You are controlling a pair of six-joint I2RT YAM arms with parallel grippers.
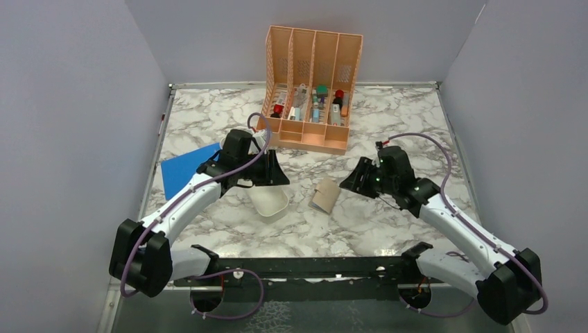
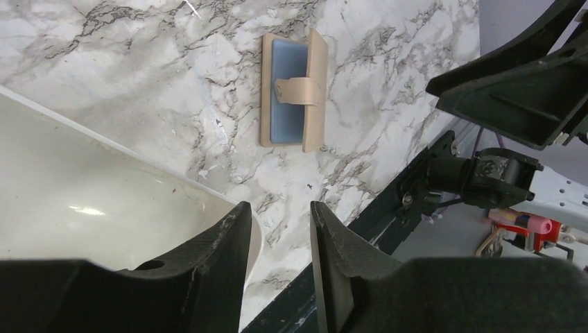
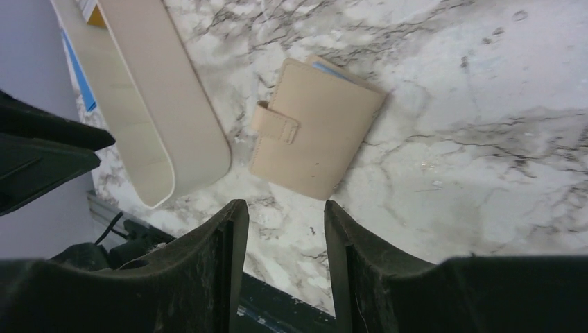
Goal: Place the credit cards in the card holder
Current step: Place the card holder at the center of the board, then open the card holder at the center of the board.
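The holder (image 1: 324, 195) lies flat near the middle of the table (image 1: 388, 118), just right of the tray (image 1: 270, 205). Its strap is across it, and a blue card (image 2: 288, 123) shows inside. The left gripper (image 2: 277, 232) hangs at the tray's rim, jaws partly apart and empty. The right gripper (image 3: 284, 232) hangs beside the holder, on the side toward the table's right edge, jaws likewise partly apart, holding nothing.
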